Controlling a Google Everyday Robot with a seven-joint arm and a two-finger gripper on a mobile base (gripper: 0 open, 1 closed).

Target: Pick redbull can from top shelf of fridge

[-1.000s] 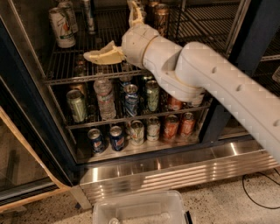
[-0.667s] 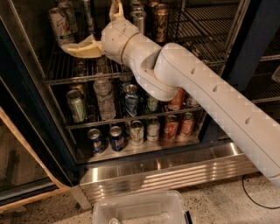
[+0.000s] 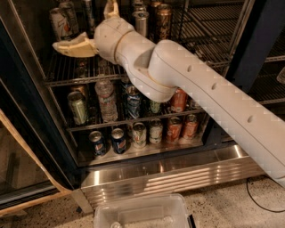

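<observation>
The gripper [image 3: 83, 26] is inside the fridge [image 3: 178, 174] at the top left, and its jaws are spread wide and hold nothing. One tan finger [image 3: 73, 46] points left, low over the top shelf [image 3: 71, 75]; the other finger [image 3: 111, 9] points up toward the top edge of the view. The redbull can [image 3: 89, 14] stands upright on this shelf and shows in the gap between the 2 fingers. Whether it is between them in depth or further back, I cannot tell.

Left of it stands a wider white can [image 3: 60, 22]. To the right of the wrist are a silver can [image 3: 141, 21] and a gold-brown can [image 3: 162, 20].

The thick white arm [image 3: 200, 93] runs from the gripper down to the lower right, covering part of the middle shelf. There a green can [image 3: 78, 107] and a water bottle [image 3: 107, 100] stand side by side.

On the lowest shelf is a row of cans, with 2 blue cans [image 3: 107, 141] at the left and 2 red cans [image 3: 181, 129] at the right. A clear plastic bin [image 3: 142, 211] sits on the floor in front of the fridge's ribbed steel base.
</observation>
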